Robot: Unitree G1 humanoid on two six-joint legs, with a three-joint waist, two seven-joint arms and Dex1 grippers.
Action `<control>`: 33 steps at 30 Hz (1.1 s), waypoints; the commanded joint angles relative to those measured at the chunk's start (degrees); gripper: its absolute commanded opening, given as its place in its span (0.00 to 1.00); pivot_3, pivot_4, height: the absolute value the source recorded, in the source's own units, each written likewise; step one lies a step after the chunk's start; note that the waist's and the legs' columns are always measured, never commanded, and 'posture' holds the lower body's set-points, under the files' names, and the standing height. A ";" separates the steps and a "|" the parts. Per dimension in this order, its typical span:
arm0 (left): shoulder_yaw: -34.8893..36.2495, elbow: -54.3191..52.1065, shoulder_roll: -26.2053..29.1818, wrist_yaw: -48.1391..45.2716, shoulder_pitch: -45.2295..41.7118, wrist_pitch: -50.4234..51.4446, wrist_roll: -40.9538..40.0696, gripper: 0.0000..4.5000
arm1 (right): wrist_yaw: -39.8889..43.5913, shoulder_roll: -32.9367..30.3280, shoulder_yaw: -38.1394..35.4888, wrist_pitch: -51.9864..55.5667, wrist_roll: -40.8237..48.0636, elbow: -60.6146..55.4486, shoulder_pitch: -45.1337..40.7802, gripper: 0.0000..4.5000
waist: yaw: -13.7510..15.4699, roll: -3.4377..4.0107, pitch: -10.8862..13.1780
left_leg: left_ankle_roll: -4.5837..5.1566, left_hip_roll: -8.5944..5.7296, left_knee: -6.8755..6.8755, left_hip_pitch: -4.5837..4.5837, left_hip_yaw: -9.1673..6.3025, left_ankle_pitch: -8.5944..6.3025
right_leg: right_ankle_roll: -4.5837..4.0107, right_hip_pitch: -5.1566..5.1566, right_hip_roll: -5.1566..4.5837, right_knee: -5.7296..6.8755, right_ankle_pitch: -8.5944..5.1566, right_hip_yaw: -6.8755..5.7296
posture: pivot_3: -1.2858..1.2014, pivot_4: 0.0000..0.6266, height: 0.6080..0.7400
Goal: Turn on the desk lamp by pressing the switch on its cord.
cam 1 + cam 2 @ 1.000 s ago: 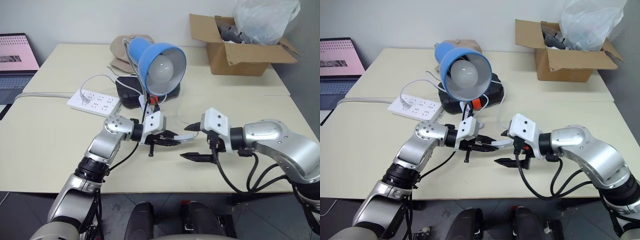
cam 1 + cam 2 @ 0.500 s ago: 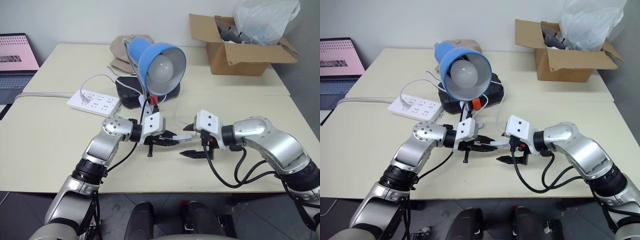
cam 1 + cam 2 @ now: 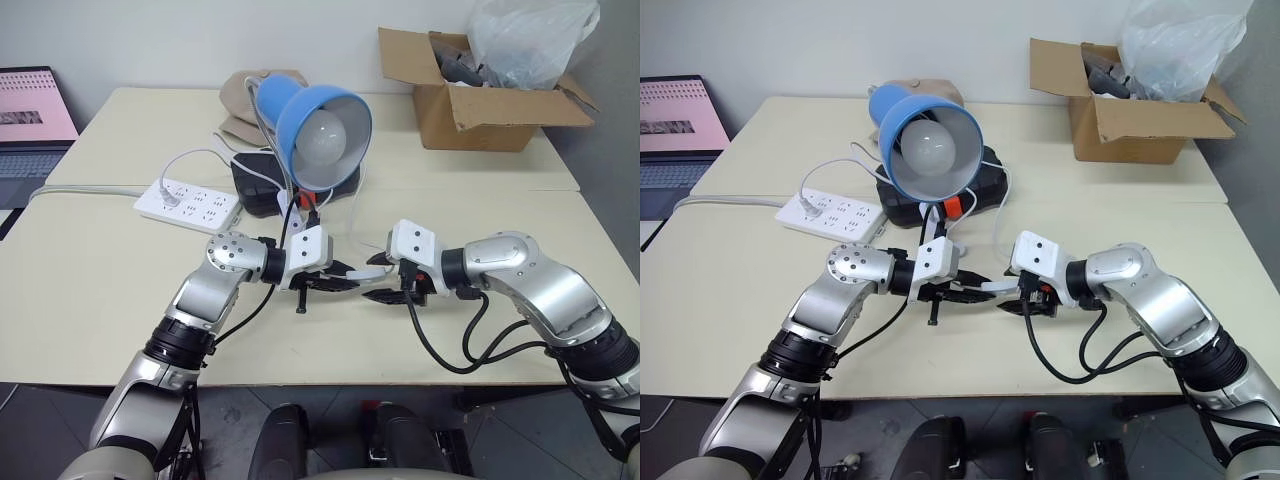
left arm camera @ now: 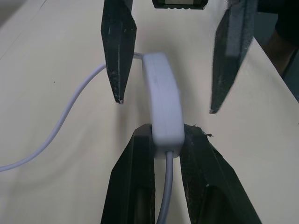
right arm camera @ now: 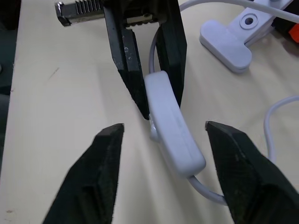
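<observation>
A: Left gripper [image 4: 167, 140] clamps one end of the small white oblong plastic switch [image 4: 161, 95], in front of the unlit blue-domed desk lamp [image 3: 318, 125].

B: Right gripper [image 5: 164, 135] straddles the free end, jaws parted. I'd close squarely on the button, keeping the left firm.

Even bright indoor light; soft shadows on table [image 3: 120, 290]; wrist views slightly soft; bulb [image 3: 322, 140] unlit.
</observation>
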 commanded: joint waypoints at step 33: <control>-0.73 6.29 -1.29 5.65 -2.60 -6.05 5.19 0.09 | 5.02 -1.08 -8.80 -10.32 -2.82 -3.17 4.19 0.95 | 0.05 0.00 0.00 | -0.01 0.00 0.04 0.01 0.00 0.01 | 0.00 0.01 0.01 0.05 0.00 -0.01 | 0.52 0.24 1.00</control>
